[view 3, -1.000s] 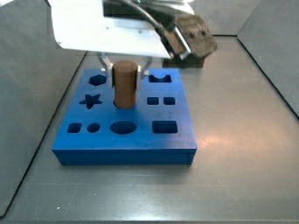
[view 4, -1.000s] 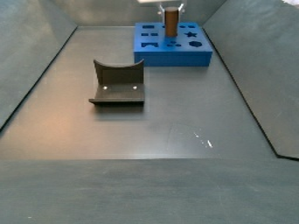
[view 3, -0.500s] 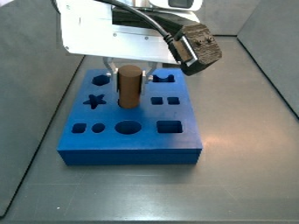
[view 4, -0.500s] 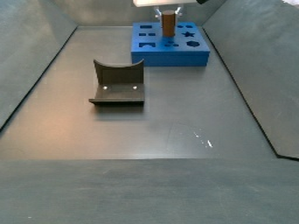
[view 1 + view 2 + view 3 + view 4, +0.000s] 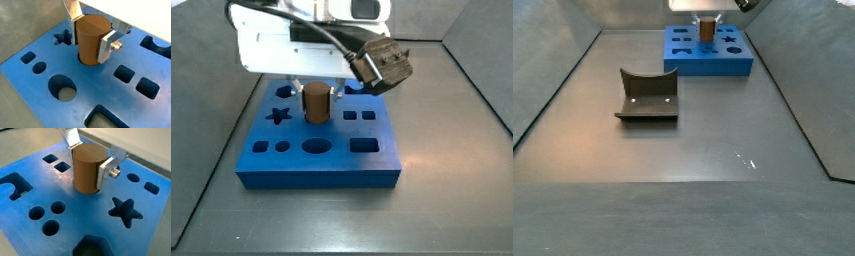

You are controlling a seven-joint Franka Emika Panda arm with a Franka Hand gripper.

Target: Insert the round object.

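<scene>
A smooth wooden peg (image 5: 91, 39) stands upright in the blue block (image 5: 40, 102). The pincer (image 5: 93, 31) grasps it, silver fingers (image 5: 107, 44) on either side.

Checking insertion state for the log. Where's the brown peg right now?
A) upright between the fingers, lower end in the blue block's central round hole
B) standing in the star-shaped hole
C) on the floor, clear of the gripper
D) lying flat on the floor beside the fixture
A: in both wrist views the brown peg stands upright between the fingers of the gripper, its base inside the central hole of the blue block.
</scene>
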